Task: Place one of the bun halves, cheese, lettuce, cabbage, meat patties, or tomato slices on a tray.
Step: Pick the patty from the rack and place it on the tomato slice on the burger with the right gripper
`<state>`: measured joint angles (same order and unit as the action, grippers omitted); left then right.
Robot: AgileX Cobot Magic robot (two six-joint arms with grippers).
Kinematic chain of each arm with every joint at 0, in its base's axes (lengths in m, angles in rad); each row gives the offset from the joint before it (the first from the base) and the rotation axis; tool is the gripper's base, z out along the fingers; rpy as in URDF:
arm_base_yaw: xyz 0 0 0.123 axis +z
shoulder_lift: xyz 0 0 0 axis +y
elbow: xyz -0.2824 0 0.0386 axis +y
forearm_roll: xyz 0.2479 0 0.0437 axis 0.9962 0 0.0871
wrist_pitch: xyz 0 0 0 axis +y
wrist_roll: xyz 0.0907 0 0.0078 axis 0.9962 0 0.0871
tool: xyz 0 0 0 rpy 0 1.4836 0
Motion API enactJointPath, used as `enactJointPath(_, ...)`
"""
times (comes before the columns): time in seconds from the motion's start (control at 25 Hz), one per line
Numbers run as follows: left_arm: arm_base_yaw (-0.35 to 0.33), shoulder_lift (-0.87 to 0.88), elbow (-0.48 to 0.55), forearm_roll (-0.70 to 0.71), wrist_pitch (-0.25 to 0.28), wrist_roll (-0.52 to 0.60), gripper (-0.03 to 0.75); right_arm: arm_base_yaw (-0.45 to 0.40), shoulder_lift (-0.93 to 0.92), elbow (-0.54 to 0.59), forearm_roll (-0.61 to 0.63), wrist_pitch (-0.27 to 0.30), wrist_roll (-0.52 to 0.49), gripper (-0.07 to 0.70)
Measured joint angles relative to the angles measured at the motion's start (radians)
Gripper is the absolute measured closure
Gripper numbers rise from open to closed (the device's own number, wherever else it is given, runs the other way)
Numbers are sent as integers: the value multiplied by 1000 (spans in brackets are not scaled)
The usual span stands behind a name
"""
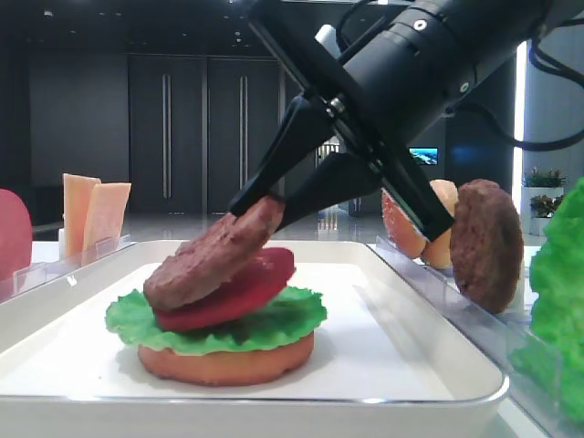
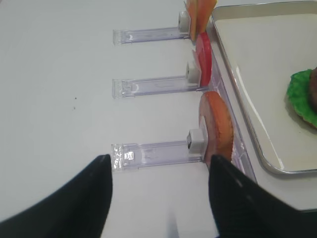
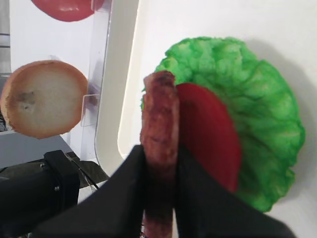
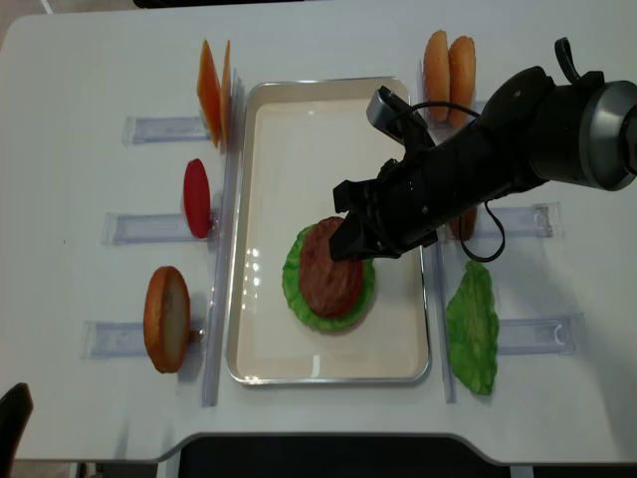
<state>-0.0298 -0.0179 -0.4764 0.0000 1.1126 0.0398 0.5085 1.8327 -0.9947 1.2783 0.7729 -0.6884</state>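
My right gripper (image 1: 258, 212) is shut on the rim of a reddish-brown meat patty (image 1: 214, 255). The patty tilts down to the left. Its low end lies on or just above a red tomato slice (image 1: 239, 297). Beneath that sit green lettuce (image 1: 278, 324) and a bun half (image 1: 228, 363), stacked on the white tray (image 1: 411, 365). In the right wrist view the patty (image 3: 159, 114) shows edge-on between the black fingers (image 3: 198, 198). My left gripper (image 2: 158, 173) stands open over bare table, left of the tray (image 2: 247, 74), holding nothing.
Clear holders line both sides of the tray (image 4: 269, 149). On the left are cheese slices (image 4: 212, 80), a tomato slice (image 4: 196, 197) and a bun half (image 4: 166, 319). On the right are bun halves (image 4: 448, 65), a lettuce leaf (image 4: 473, 329) and an upright patty (image 1: 485, 242).
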Motion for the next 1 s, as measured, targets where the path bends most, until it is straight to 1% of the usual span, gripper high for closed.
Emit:
enactJointPath(0.44, 0, 0, 0, 0, 0, 0, 244, 0, 3, 0, 7, 3, 0, 518)
enactJointPath(0.64, 0, 0, 0, 0, 0, 0, 244, 0, 3, 0, 7, 3, 16, 511)
enactJointPath(0.68, 0, 0, 0, 0, 0, 0, 244, 0, 3, 0, 7, 3, 18, 497)
enactJointPath(0.72, 0, 0, 0, 0, 0, 0, 244, 0, 4, 0, 5, 2, 18, 465)
enactJointPath(0.8, 0, 0, 0, 0, 0, 0, 244, 0, 4, 0, -1, 1, 20, 372)
enactJointPath(0.92, 0, 0, 0, 0, 0, 0, 244, 0, 4, 0, -1, 1, 23, 253)
enactJointPath(1.0, 0, 0, 0, 0, 0, 0, 244, 0, 4, 0, -3, 1, 29, 212)
